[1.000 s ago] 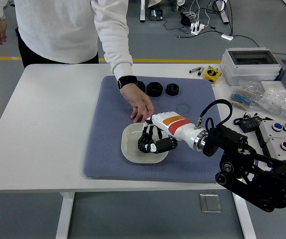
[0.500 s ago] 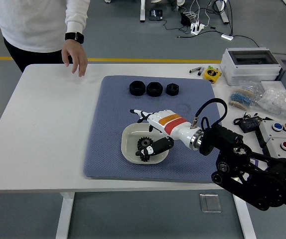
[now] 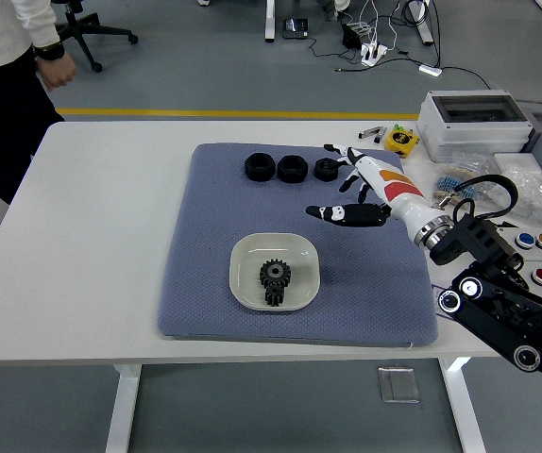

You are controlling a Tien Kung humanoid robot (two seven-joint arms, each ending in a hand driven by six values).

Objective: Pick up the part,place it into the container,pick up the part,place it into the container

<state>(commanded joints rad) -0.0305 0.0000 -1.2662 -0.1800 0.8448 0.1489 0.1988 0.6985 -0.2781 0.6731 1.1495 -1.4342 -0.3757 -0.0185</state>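
Gear part (image 3: 274, 280) lies inside the white container (image 3: 304, 257), near on the blue mat (image 3: 214, 208). My right hand (image 3: 351, 193) is empty, fingers spread, beside three black parts (image 3: 291, 168) at the far edge, drawing back from the container.

Container (image 3: 248, 283): shallow, off-white dish with rounded corners, upright on the near-centre part of the blue-grey mat (image 3: 205, 302) that covers part of the surface.

Part, gear (image 3: 275, 278): black, toothed, lying inside the container at its middle; a second toothed section shows at its near side.

Parts, three black ring-shaped nuts (image 3: 291, 168): set in a row along the mat's far edge, close beside one another, well apart from the container.
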